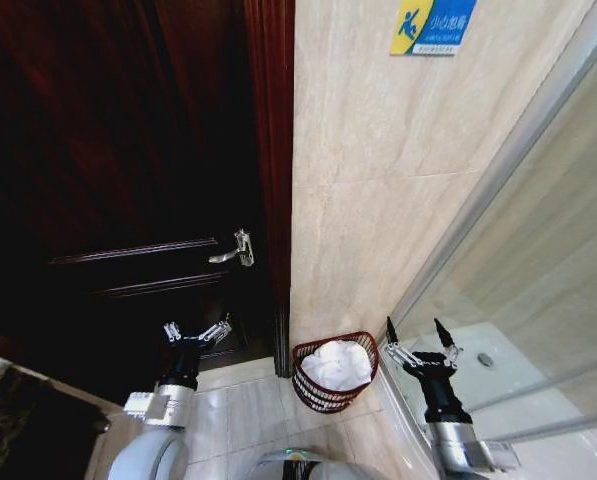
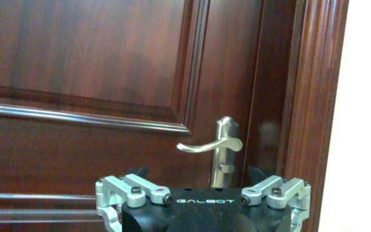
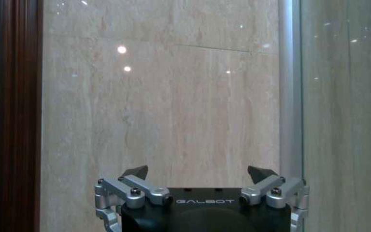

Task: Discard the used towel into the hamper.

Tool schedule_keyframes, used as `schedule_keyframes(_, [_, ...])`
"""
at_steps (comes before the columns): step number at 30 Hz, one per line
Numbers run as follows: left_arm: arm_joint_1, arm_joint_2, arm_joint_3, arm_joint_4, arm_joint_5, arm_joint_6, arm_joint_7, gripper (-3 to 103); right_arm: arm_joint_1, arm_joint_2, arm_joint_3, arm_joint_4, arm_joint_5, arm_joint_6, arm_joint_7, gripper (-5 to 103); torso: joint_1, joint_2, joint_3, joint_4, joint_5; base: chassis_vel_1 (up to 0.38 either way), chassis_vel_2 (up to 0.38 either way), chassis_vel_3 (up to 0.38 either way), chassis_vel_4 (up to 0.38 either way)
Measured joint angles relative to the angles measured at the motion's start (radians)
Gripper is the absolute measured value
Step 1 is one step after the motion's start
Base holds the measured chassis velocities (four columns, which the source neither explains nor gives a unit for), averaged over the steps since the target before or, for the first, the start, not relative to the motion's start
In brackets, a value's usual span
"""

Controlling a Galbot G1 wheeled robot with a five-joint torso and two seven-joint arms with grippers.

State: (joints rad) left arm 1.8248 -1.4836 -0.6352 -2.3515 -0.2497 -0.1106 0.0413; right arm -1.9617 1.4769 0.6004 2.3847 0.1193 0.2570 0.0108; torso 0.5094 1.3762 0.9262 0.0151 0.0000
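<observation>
The hamper [image 1: 302, 377], a dark red-brown wire basket, stands on the floor against the marble wall. A white towel [image 1: 336, 364] lies bunched inside it. My right gripper [image 1: 419, 336] hangs open and empty just right of the hamper, and in the right wrist view it [image 3: 198, 173] faces the marble wall. My left gripper [image 1: 196, 332] is open and empty to the hamper's left, in front of the dark wooden door, and its wrist view shows it [image 2: 200, 174] pointing at the door below the handle.
A dark wooden door [image 1: 118, 180] with a silver lever handle [image 1: 233, 252] fills the left. A marble wall [image 1: 378, 200] stands behind the hamper. A glass shower screen [image 1: 538, 260] and white shower tray [image 1: 498, 370] are on the right.
</observation>
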Motion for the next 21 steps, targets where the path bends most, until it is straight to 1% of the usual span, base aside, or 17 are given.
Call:
schedule_keyframes(4, [0.000, 0.000, 0.000, 0.000, 0.000, 0.000, 0.000, 100, 0.000, 0.000, 0.000, 0.000, 0.000, 0.000, 0.000, 100, 0.007, 0.015, 0.009, 0.0002, 0.0000, 0.000, 0.000, 0.000, 0.000])
schedule_keyframes(21, [0.000, 0.000, 0.000, 0.000, 0.000, 0.000, 0.000, 100, 0.000, 0.000, 0.000, 0.000, 0.000, 0.000, 0.000, 100, 0.004, 0.010, 0.006, 0.0000, 0.0000, 0.000, 0.000, 0.000, 0.000])
